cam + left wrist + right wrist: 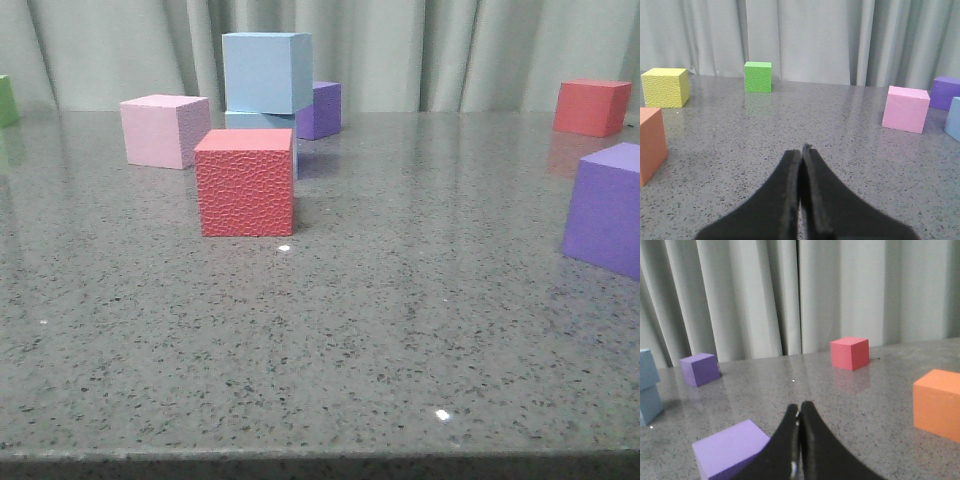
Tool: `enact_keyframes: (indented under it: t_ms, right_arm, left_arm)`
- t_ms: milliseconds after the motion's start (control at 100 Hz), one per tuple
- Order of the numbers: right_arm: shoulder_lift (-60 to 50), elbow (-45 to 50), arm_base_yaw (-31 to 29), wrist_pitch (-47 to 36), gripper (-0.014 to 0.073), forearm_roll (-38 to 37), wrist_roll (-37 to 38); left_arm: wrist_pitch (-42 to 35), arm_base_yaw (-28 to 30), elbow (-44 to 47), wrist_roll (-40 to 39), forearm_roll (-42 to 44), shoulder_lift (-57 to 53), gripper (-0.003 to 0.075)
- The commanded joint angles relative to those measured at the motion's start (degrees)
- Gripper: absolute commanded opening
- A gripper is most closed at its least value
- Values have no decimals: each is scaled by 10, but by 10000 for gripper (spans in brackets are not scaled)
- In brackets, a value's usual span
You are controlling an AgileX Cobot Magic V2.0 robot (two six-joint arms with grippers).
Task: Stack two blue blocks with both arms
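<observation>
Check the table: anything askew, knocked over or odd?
Only a small thing: the upper blue block sits slightly twisted and offset on the lower blue block, not flush. The stack stands upright. The other cubes rest flat and apart, and the left claw and right claw are shut and empty.

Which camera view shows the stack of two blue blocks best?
The front view: the upper blue block sits whole on the lower blue block, which a red cube partly hides. The right wrist view shows only a slice of the stack at the frame edge. The left wrist view shows just one blue edge.
</observation>
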Motion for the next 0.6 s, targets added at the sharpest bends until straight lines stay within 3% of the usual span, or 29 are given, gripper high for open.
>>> enact_keyframes:
  t_ms: [0,270,590]
  right_arm:
    - [3,-1,-6,-37,-112,4,-11]
    - [-39,15,-7,51,-112,4,-13]
    - [-39,15,-7,57,-112,4,-13]
  left_arm:
    - [-48,1,1,1,-6,-19,-19]
    - [-48,1,1,1,-6,-19,-19]
    - [-48,1,1,1,-6,-19,-19]
